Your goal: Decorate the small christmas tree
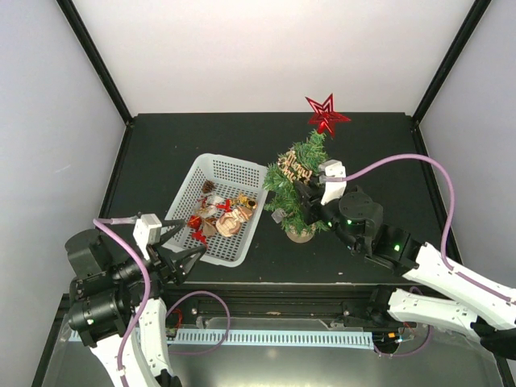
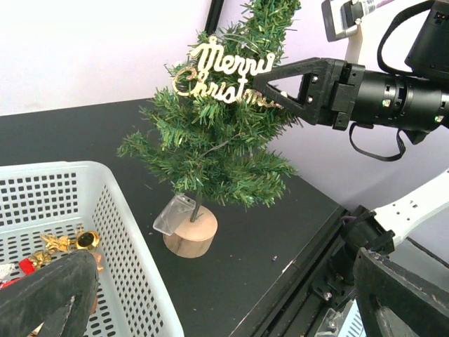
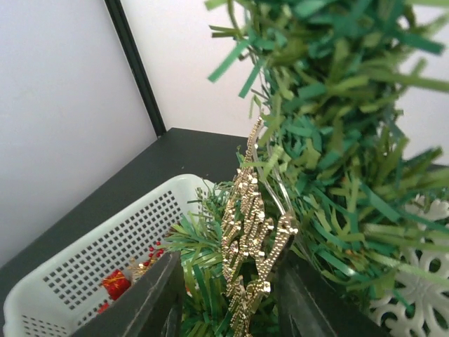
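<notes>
Right fingers [image 3: 158,305] stand slightly apart around the gold sign [image 3: 249,232], seemingly leaving it hung on the small christmas tree [image 1: 278,193]; left fingers [image 2: 49,295] gape wide over the basket [image 2: 70,168].

The left arm [image 1: 101,310] and right arm [image 1: 439,274] have white links, black joint housings, green lights [image 1: 396,247], purple cables [image 1: 419,159] and black triangular fingers [image 2: 319,90].

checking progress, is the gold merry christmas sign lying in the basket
No, the gold sign sits in the branches of the small christmas tree.
</notes>
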{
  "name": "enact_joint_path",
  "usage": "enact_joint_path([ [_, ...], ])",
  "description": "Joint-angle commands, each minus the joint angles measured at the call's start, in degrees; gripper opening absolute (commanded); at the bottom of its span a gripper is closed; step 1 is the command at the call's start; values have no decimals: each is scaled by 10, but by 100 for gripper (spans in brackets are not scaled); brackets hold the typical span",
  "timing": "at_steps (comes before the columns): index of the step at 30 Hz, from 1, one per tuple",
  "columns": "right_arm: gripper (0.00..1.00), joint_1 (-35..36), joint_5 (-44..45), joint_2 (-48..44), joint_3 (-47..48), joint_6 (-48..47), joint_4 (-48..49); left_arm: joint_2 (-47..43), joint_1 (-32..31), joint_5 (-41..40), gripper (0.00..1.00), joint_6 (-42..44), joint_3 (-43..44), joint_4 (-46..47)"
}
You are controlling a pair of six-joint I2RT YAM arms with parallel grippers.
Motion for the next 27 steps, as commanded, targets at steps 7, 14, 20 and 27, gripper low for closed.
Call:
enact_joint_path([
  [7,40,-4,6,-26,14,6,-15,-10,6,8,99,-9,-7,20],
  [14,15,-4,32,-31,29,-1,-39,-10,6,12,99,-20,-9,25],
  [20,7,-4,19,-26,22,4,-38,-11,6,8,99,-24,-11,28],
  [27,4,-4,17,-18,20,11,-43,-13,6,6,99,-26,-11,26],
])
